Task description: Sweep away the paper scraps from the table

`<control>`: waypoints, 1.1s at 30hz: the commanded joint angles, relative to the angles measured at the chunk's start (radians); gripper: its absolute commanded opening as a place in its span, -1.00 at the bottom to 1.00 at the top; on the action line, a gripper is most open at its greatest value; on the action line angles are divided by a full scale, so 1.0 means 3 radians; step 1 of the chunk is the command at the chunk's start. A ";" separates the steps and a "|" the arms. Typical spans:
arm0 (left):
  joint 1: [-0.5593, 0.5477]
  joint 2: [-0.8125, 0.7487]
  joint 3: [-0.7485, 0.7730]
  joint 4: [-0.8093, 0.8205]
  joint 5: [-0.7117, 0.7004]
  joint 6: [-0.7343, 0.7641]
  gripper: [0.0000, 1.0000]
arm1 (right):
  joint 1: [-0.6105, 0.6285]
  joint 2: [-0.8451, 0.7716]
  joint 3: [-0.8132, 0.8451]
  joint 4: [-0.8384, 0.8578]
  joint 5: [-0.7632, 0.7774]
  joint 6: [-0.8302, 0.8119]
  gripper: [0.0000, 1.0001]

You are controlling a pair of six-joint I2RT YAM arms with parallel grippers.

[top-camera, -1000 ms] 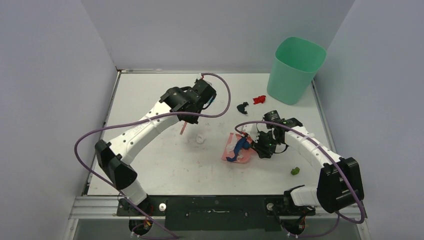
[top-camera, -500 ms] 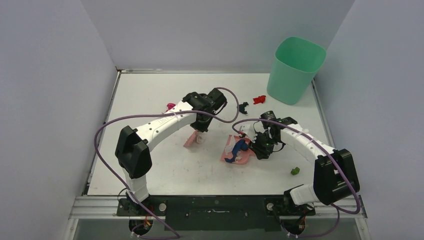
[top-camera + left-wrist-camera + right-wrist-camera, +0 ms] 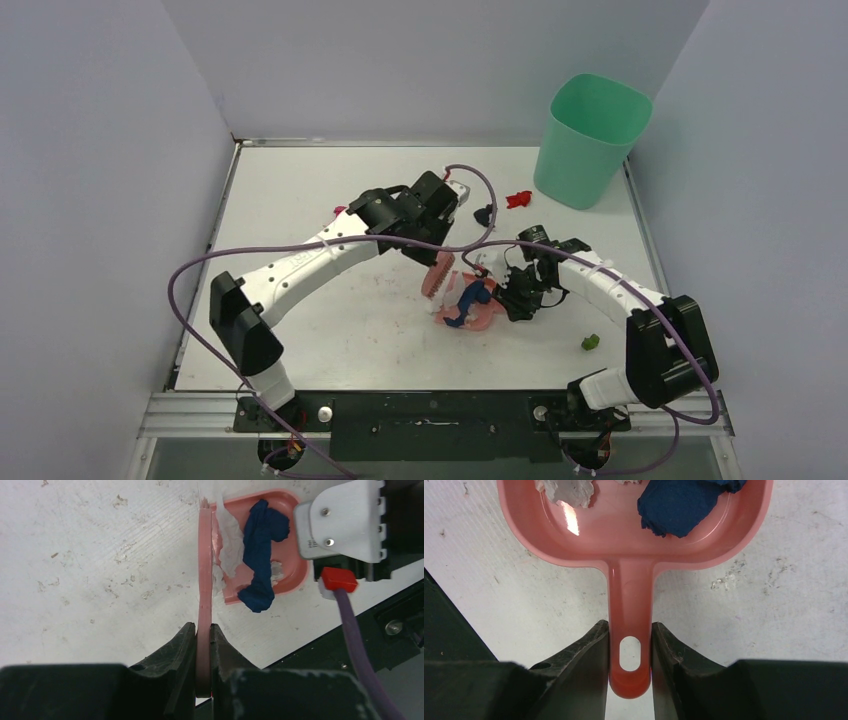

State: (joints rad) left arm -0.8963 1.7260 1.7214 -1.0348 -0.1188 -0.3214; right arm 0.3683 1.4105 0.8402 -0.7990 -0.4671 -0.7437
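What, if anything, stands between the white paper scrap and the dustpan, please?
Nothing visible does: the white scrap lies across the pink dustpan's open lip, with the pink brush right behind it and the dark blue scrap further in.

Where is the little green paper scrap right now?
In the overhead view the green scrap lies alone on the table, toward its front right corner, some way right of the pink dustpan.

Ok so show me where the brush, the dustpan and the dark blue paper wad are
brush (image 3: 204, 580): left wrist view, on its pink spine.
dustpan (image 3: 630, 595): right wrist view, on the handle's neck.
dark blue paper wad (image 3: 260, 555): left wrist view, mid-wad, inside the dustpan.
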 commanded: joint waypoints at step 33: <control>0.0012 -0.0028 -0.0188 0.0409 0.0535 -0.0424 -1.00 | 0.0336 -0.0021 -0.0021 0.0034 0.0065 0.0255 -0.61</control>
State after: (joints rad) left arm -0.8883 1.6943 1.5608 -1.0130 -0.0868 -0.4110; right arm 0.4603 1.4025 0.8188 -0.8139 -0.4335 -0.6861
